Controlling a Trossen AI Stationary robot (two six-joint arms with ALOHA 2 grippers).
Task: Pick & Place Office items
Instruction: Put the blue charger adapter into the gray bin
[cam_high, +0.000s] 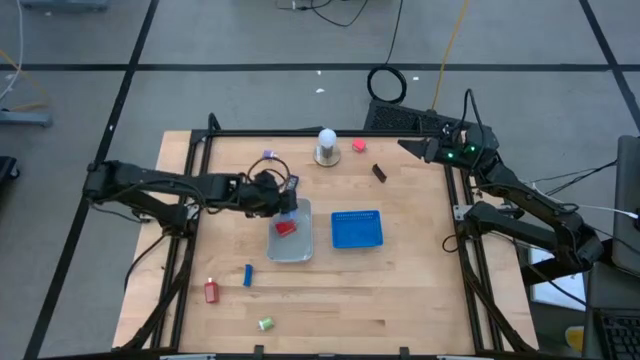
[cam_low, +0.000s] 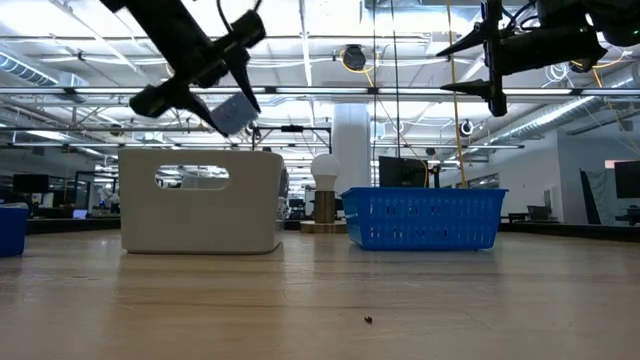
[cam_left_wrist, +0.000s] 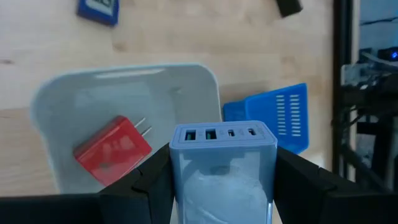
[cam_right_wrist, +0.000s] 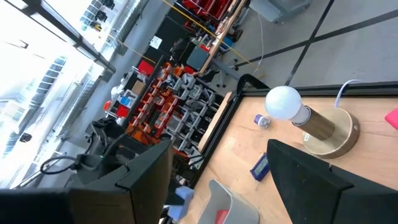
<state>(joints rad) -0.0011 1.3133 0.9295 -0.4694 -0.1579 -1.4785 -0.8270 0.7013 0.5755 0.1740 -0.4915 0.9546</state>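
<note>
My left gripper is clamped on a light blue multi-port charger, fingers pressed to its two sides, and I hold it in the air above the clear tray, near that tray's far edge; in the low view the charger hangs well above the tray's rim, so this item is carried but not yet placed; one red plug adapter already lies inside the tray, and as far as I can see it is the only piece put away; the blue basket just beside the tray looks empty from above; what is left, by my judgement, is most of the job: a red item, a blue stick and a green piece lie on the near-left part of the table, well apart from the tray; a purple piece lies toward the far side, and a red block sits near the white bulb on its round base, with a black piece a little nearer than the block; my right gripper waits over the far right corner, jaws standing wide and holding nothing; so I reckon I am early on, one item in, one in hand, and about six still on the wood.
</note>
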